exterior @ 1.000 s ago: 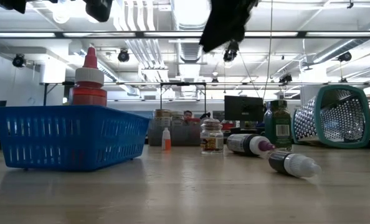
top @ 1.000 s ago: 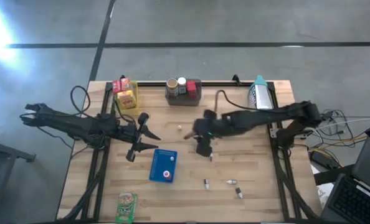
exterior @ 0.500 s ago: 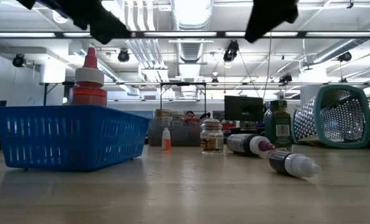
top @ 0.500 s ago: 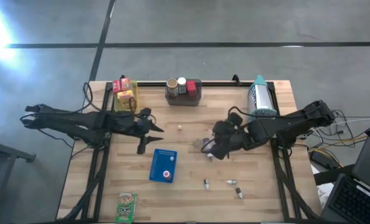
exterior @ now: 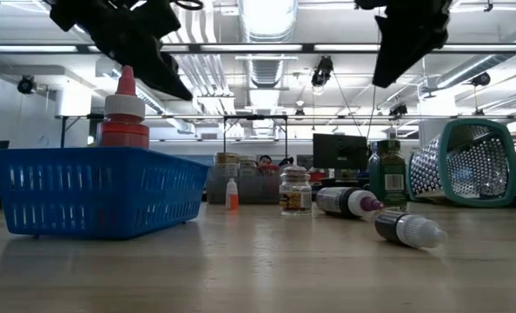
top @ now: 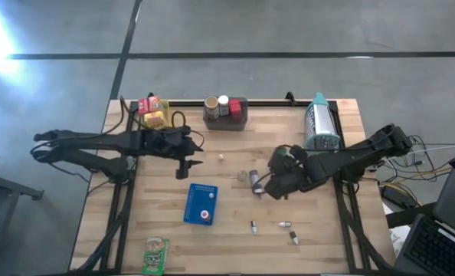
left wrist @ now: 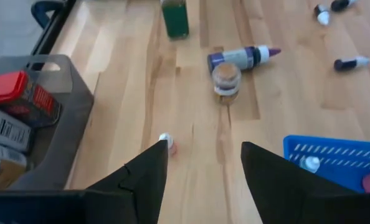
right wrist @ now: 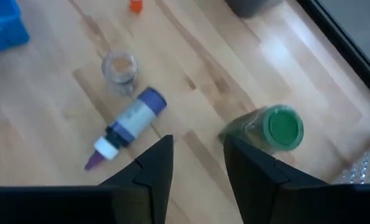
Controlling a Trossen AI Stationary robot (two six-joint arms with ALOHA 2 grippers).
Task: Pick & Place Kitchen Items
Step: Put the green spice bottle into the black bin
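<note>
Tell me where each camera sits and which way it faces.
High view: above the table, looking straight down; both arms show.
Low view: at tabletop height, looking level past the blue basket; both arms overhead.
Left wrist view: on left arm, looking down past its open jaws at the small jar.
Right wrist view: on right arm, past its open jaws; shares that jar and the purple-tipped bottle.
</note>
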